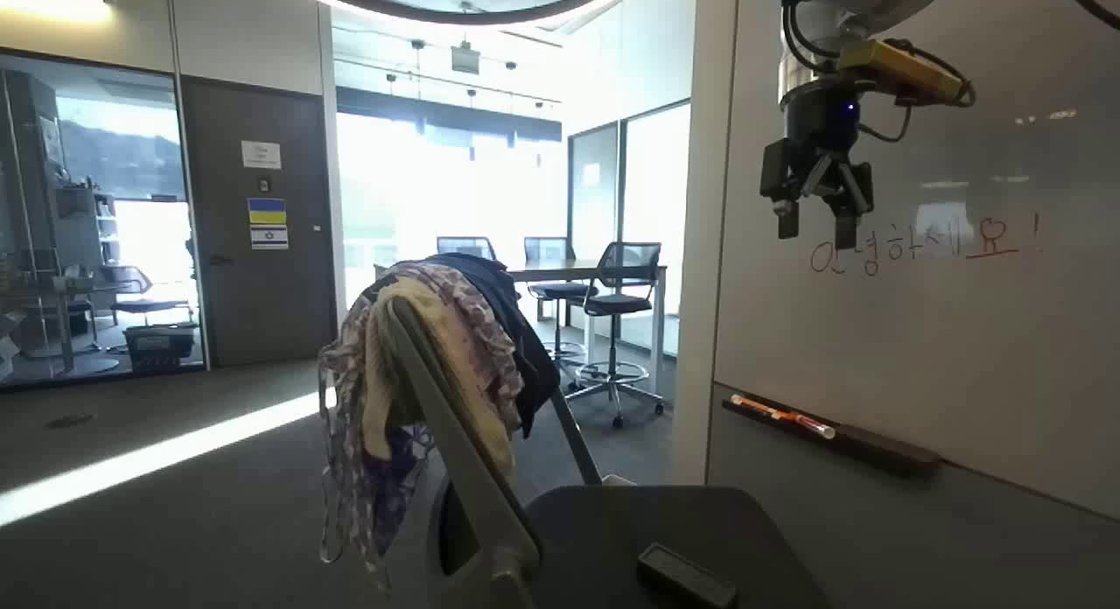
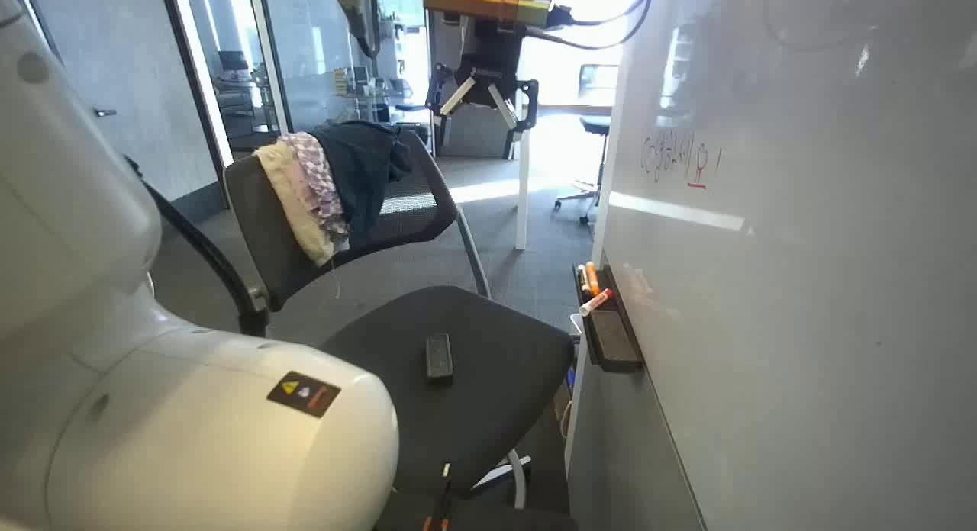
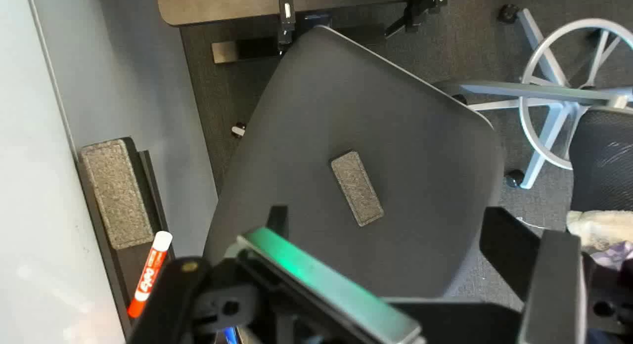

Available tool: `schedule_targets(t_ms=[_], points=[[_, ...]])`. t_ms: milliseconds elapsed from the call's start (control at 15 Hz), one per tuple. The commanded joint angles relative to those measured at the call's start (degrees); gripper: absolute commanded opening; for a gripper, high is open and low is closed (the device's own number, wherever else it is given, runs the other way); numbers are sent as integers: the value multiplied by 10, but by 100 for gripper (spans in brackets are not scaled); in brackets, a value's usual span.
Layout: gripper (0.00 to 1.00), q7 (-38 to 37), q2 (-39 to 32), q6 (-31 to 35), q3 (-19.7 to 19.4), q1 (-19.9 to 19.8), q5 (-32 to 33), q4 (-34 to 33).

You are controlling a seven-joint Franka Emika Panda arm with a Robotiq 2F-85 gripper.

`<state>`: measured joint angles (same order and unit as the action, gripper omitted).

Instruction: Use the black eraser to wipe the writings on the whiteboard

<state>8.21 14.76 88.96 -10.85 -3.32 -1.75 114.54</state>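
Whiteboard (image 1: 875, 355) bears thin writings (image 1: 901, 241); a black eraser (image 3: 357, 188) lies on the chair seat (image 3: 395, 111), a second eraser (image 3: 118, 193) on the ledge (image 3: 129, 262); the gripper (image 1: 816, 228) hangs, jaws apart.

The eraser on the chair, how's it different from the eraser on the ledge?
The chair eraser lies on the seat; the ledge eraser lies by the whiteboard, near a red marker. In the wrist view, the chair eraser looks smaller than the ledge eraser. Both are oblong with speckled grayish tops.
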Motion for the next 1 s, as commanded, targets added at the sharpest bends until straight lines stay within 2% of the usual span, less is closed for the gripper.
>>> schedule_targets(t_ms=[0,933], points=[[100,2,-1,-1,9,-11,-2,-3],[100,6,-5,15,15,-4,-10,-14]])
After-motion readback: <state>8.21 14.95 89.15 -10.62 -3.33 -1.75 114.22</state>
